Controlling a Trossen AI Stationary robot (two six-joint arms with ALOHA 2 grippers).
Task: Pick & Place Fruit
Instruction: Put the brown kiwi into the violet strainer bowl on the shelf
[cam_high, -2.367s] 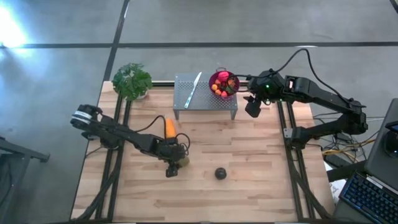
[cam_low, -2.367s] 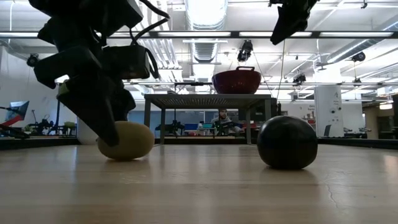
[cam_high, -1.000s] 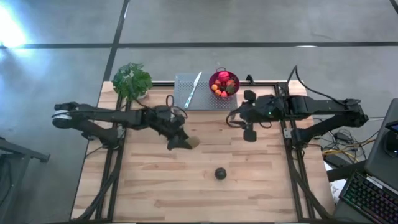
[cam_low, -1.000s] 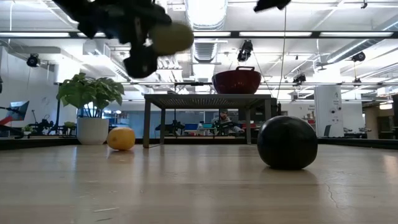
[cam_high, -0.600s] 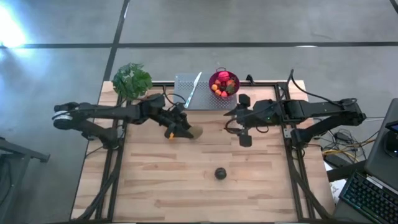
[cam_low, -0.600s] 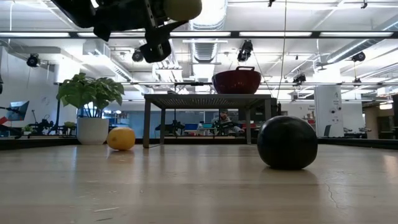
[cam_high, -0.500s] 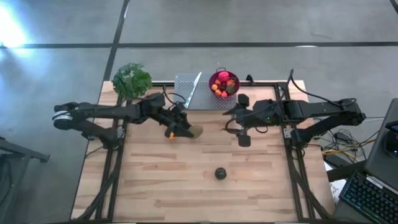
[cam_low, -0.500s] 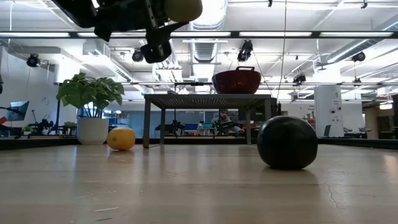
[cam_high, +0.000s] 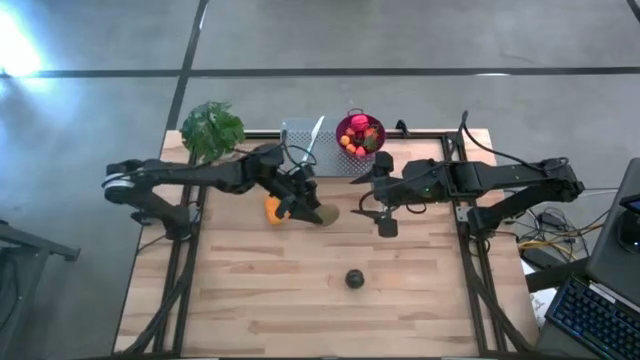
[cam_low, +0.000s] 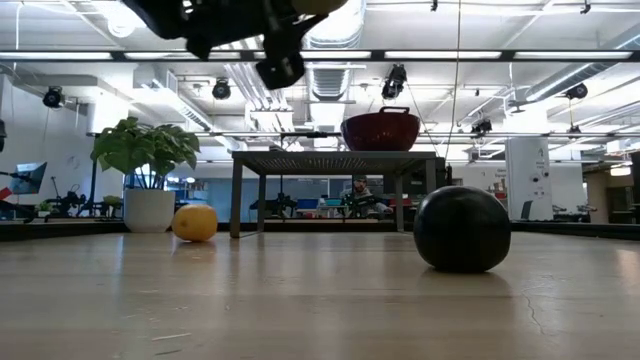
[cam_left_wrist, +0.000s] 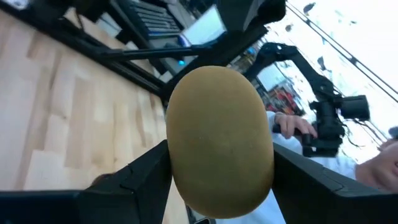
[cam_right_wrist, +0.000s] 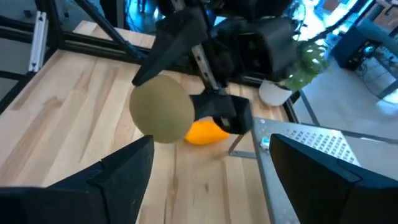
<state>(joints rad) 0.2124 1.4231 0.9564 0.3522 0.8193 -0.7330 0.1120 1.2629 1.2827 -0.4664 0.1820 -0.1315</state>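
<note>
From my low camera, I see the pale wooden counter filling the lower frame. A dark round ball fruit sits right of centre, close to the lens. Left of centre, farther back, lies a small orange fruit, just beside a leafy green plant in a white pot. Behind, at centre, a grey metal stand carries a dark red colander bowl. At the upper left, a dark arm with its tool hangs overhead.
</note>
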